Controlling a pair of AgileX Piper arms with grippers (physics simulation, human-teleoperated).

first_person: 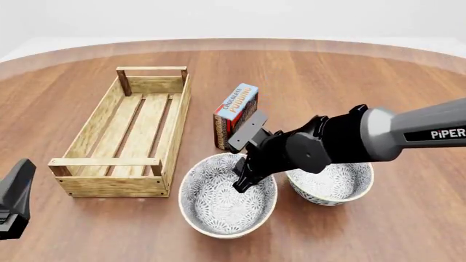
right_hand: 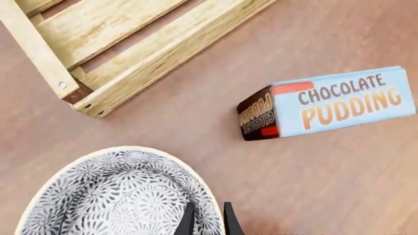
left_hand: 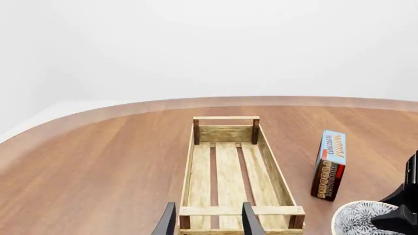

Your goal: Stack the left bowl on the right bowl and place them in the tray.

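Two white bowls with a grey leaf pattern stand side by side near the table's front. The left bowl (first_person: 218, 199) is close to the tray's near right corner. The right bowl (first_person: 336, 183) is partly hidden behind my right arm. My right gripper (first_person: 244, 183) is shut on the left bowl's far rim, one finger inside and one outside, as the right wrist view (right_hand: 207, 223) shows. The tray (first_person: 109, 162), a long light-wood crate, lies empty at the left. My left gripper (left_hand: 209, 224) is open and empty, just off the tray's near left corner.
A chocolate pudding box (first_person: 236, 113) stands on its edge between the tray and the bowls, just behind the left bowl. It also shows in the right wrist view (right_hand: 330, 103). The round table's rim (first_person: 233, 43) curves across the back.
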